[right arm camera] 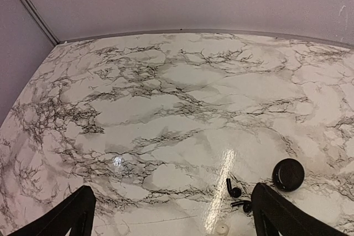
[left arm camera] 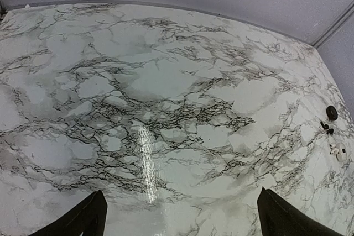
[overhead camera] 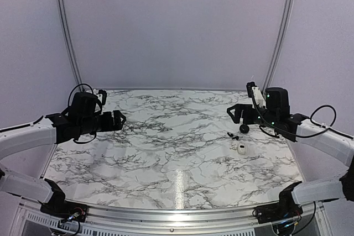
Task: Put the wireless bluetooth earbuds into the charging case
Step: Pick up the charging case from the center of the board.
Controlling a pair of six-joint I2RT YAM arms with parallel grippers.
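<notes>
Two black earbuds point(overhead camera: 229, 135) point(overhead camera: 234, 142) lie loose on the marble table, right of centre. The cream-white charging case point(overhead camera: 241, 148) sits just in front of them. In the right wrist view the earbuds point(right arm camera: 233, 188) point(right arm camera: 244, 205) lie by my right finger, and the case point(right arm camera: 222, 228) peeks in at the bottom edge. My right gripper point(overhead camera: 235, 113) point(right arm camera: 172, 186) hovers open behind them, holding nothing. My left gripper point(overhead camera: 119, 119) point(left arm camera: 180, 190) hangs open and empty over the table's left side. From it the case point(left arm camera: 338, 151) and earbuds point(left arm camera: 326, 128) show far right.
A black round puck point(overhead camera: 244, 129) point(right arm camera: 288, 174) point(left arm camera: 332, 113) rests just behind the earbuds, close to my right gripper. Grey walls enclose the marble table point(overhead camera: 166, 153) at the back and both sides.
</notes>
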